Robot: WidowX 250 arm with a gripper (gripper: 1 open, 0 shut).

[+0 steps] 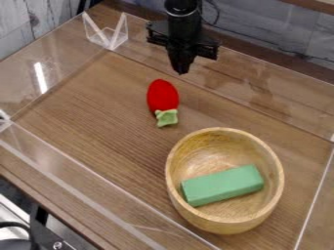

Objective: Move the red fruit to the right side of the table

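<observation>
The red fruit (162, 95), a small strawberry toy with a light green cap (166, 118), lies on the brown wood-grain table (92, 117) near its middle. My black gripper (183, 66) hangs above and to the right of the fruit, pointing steeply down. Its fingers are pressed together with nothing between them, and it does not touch the fruit.
A round light wooden bowl (225, 146) sits at the front right with a green rectangular block (222, 185) inside. Low clear acrylic walls (53, 68) border the table. A clear angled bracket (104, 32) stands at the back left.
</observation>
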